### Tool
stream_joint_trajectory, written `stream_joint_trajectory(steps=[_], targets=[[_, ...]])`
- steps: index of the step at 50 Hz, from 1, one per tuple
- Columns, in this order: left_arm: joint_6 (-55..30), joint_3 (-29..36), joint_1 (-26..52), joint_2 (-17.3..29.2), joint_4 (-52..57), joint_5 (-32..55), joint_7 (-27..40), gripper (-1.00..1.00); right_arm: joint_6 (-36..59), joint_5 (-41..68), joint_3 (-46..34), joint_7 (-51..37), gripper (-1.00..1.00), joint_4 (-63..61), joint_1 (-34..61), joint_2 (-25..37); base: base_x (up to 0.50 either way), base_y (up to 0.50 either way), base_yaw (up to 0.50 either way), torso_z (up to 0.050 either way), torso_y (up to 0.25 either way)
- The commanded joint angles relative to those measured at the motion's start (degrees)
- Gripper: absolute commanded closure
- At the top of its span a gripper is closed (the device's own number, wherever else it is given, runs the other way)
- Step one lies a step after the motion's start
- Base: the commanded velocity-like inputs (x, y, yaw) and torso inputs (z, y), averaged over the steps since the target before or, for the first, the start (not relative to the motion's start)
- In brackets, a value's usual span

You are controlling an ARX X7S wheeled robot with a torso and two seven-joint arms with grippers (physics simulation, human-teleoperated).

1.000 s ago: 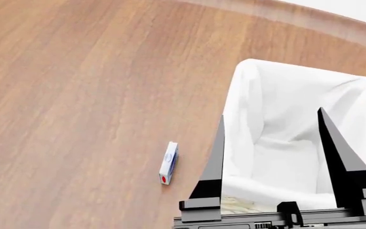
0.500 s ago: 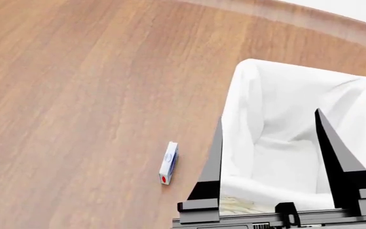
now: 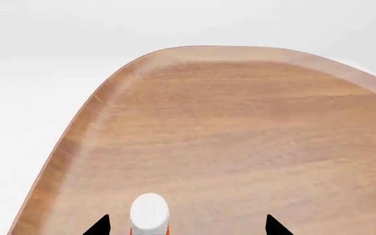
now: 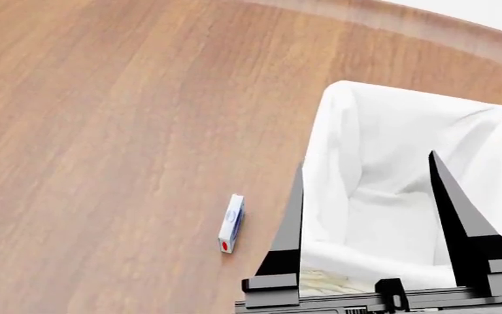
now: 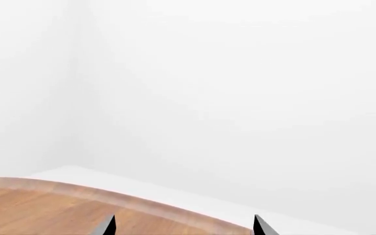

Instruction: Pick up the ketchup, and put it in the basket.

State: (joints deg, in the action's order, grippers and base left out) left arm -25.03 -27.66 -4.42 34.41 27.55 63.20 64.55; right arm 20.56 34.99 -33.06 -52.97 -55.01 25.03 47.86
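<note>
The open tool (image 4: pixel 365 196) has drifted slightly left over the basket (image 4: pixel 408 111).

Simulated room, rounded wooden table (image 3: pixel 240 127), blank white walls (image 5: pixel 240 73)

- What is the left gripper (image 3: pixel 186 226) doing?
- It is holding its jaws wide apart. The two dark tips are peeking into its own camera.
- And the right gripper (image 5: pixel 182 226)?
- It is doing the same. Its two dark tips are poking in, far from each other.
- What is the head camera seeing?
- One gripper (image 4: pixel 366 159), low on the right side. Its two long black fingers (image 4: pixel 290 222) are pointing away from the robot and are spread wide. The grey bar they sit on is running along the bottom edge.
- Which arm is it?
- I cannot tell. No arm is showing.
</note>
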Motion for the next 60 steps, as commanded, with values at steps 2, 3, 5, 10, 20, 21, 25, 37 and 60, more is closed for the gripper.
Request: stream_joint_trajectory(steps=[2, 3, 5, 10, 20, 21, 25, 37, 60], targets=[[0.5, -0.65, -0.56, -0.57, -1.36, -0.62, -0.13, -1.0, -0.13, 0.13, -0.08, -0.08, -1.0, 0.11, 0.02, 0.16, 0.0, 0.0, 0.0, 0.0, 0.0], [0.51, -0.74, -0.59, -0.55, -1.51, -0.62, -0.17, -1.0, -0.19, 0.08, -0.11, -0.07, -1.0, 0.11, -0.03, 0.17, 0.0, 0.0, 0.0, 0.0, 0.0], [1.07, -0.7, -0.79, -0.8, -1.99, -1.22, -1.06, -1.0, -0.26, 0.02, -0.16, -0.1, -1.0, 0.12, -0.12, 0.19, 0.0, 0.0, 0.0, 0.0, 0.0], [2.08, -0.63, -0.51, -1.24, -3.65, -1.81, -2.91, -1.0, -0.28, 0.08, -0.19, -0.16, -1.0, 0.08, -0.06, 0.22, 0.0, 0.0, 0.0, 0.0, 0.0], [3.75, 0.44, 0.1, -1.58, -7.3, -4.75, -5.71, -1.0, -0.56, -0.01, -0.35, -0.06, -1.0, 0.49, -0.06, 0.16, 0.0, 0.0, 0.0, 0.0, 0.0], [3.69, 0.57, 0.38, -1.47, -7.76, -4.82, -5.85, -1.0, -0.47, 0.08, -0.36, -0.08, -1.0, 0.45, 0.03, 0.14, 0.0, 0.0, 0.0, 0.0, 0.0], [4.49, 1.0, 0.55, -1.67, -9.11, -5.98, -6.99, -1.0, -0.5, 0.14, -0.4, -0.05, -1.0, 0.55, 0.06, 0.11, 0.0, 0.0, 0.0, 0.0, 0.0], [6.02, 1.75, 0.65, -2.44, -12.64, -7.65, -9.68, -1.0, -0.92, -0.23, -0.74, 0.15, -1.0, 0.96, -0.11, 0.0, 0.0, 0.0, 0.0, 0.0, 0.0], [9.08, 2.48, 0.84, -3.58, -19.05, -10.26, -14.48, -1.0, -0.99, -0.52, -1.24, 0.09, -1.0, 1.12, -0.12, -0.09, 0.0, 0.0, 0.0, 0.0, 0.0]])
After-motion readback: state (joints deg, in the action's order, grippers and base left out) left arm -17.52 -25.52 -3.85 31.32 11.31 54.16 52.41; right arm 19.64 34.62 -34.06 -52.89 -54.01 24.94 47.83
